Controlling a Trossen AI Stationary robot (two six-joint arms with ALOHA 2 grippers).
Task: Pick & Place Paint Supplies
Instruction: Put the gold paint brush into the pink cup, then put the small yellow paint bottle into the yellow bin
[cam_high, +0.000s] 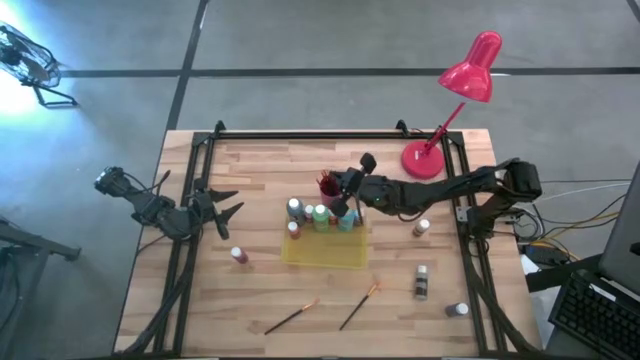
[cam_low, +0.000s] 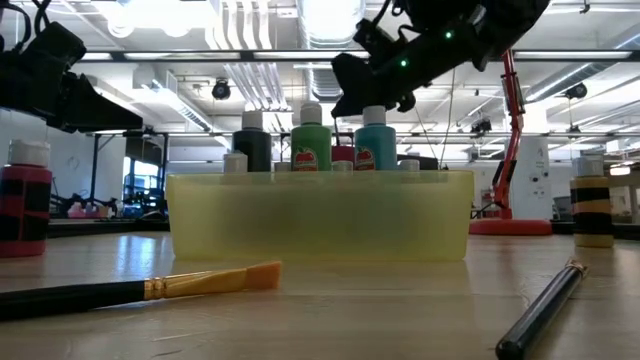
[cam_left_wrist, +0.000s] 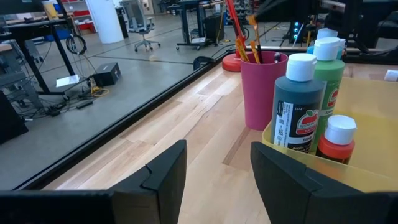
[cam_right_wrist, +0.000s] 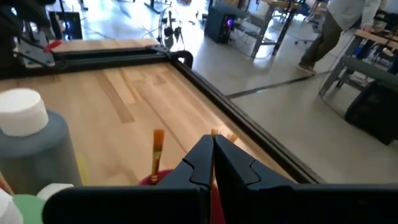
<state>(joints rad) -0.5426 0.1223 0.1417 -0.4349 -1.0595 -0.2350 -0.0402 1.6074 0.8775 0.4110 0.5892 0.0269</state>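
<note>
The right gripper is reaching over the back edge of the yellow tray, beside the magenta cup. Its fingers are pressed fully together above the cup's rim, with orange brush tips standing just ahead of them; the frames do not show whether a brush is pinched between them.

The left gripper is hovering above the bare wood to the left of the tray, its fingers spread apart and grasping nothing.

Inside the tray, bottles are standing upright along the back wall: a dark green bottle, a green bottle, a teal bottle and a small red bottle, all white-capped.

Outside the tray, a red bottle is standing on the table to its left. A brown bottle, a dark-banded bottle and another small bottle are sitting to the right. Two brushes are lying flat in front of the tray, well apart from both grippers.

A red desk lamp is standing at the rear right of the table.
</note>
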